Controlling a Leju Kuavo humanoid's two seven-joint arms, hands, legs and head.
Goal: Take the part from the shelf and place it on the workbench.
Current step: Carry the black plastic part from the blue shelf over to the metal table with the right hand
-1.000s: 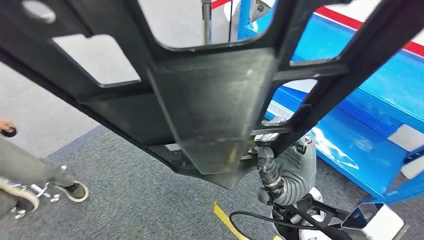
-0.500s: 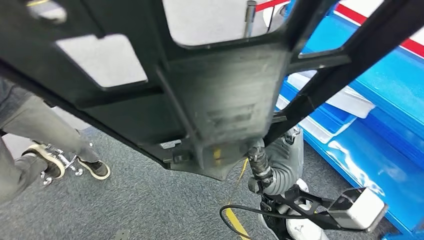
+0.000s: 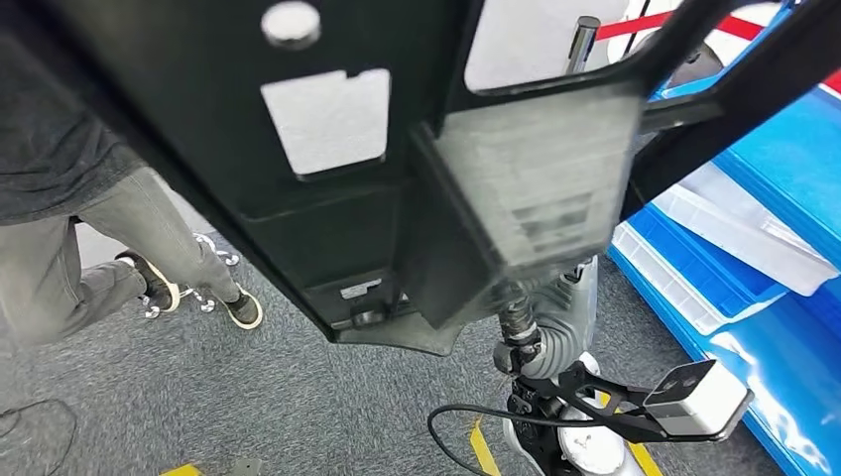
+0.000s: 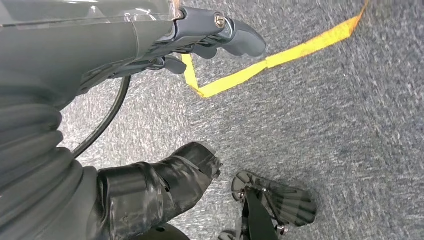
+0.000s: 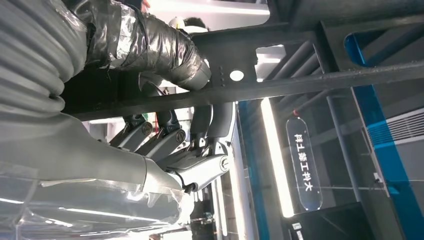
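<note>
On the left of the head view we see a person [image 3: 69,228] in grey trousers and dark shoes standing on the grey carpet [image 3: 248,407]. Our left hand [image 4: 210,35] hangs above that carpet in its wrist view, holding nothing, its fingers loosely curled and apart, with yellow tape [image 4: 270,62] on the floor below it. Across the middle, the part [image 3: 397,188], a large black frame with cut-out windows, is held up close to our head camera and covers most of the view. Our right hand [image 5: 185,150] grips one bar of the part from beneath, the taped thumb [image 5: 150,50] wrapped over the bar and the fingers pressed against its other side. Below the part our right arm [image 3: 555,327] rises toward it. Farther right stands a blue shelf [image 3: 783,169] carrying a translucent tray [image 3: 744,233].
</note>
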